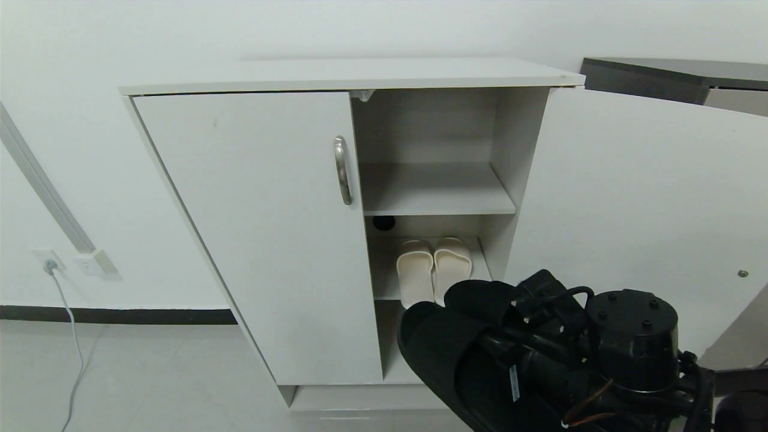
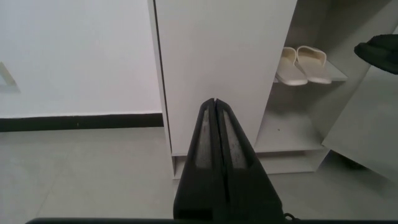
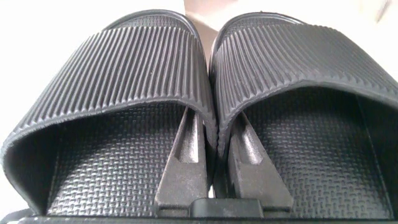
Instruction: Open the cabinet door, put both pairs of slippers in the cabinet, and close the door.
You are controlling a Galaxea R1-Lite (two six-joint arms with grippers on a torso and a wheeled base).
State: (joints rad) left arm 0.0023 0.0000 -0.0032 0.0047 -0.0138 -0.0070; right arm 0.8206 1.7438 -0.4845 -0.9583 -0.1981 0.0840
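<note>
right gripper (image 3: 217, 165): its two fingers (image 3: 185, 158) sit one inside each of the black slippers (image 3: 149, 74), closed narrowly on the two touching inner walls, toes pointing past the fingertips toward the open cabinet (image 1: 354, 75). white slippers (image 1: 433, 267) lie side by side on a shelf (image 1: 384, 270) beyond those fingertips. left gripper (image 2: 214, 109): fingers pressed together, holding nothing, the closed door (image 2: 217, 56) ahead of them.

Wall (image 1: 72, 54): white, plain.
Conduit (image 1: 42, 174): grey strip slanting down the wall to a white box (image 1: 91, 263).
Socket (image 1: 47, 259): just beside the box, plug in; grey cable (image 1: 75, 354) hanging to tiled floor (image 1: 150, 372).
Skirting (image 1: 114, 315): black band at wall foot.
Dark unit (image 1: 672, 75): far right, against wall.
</note>
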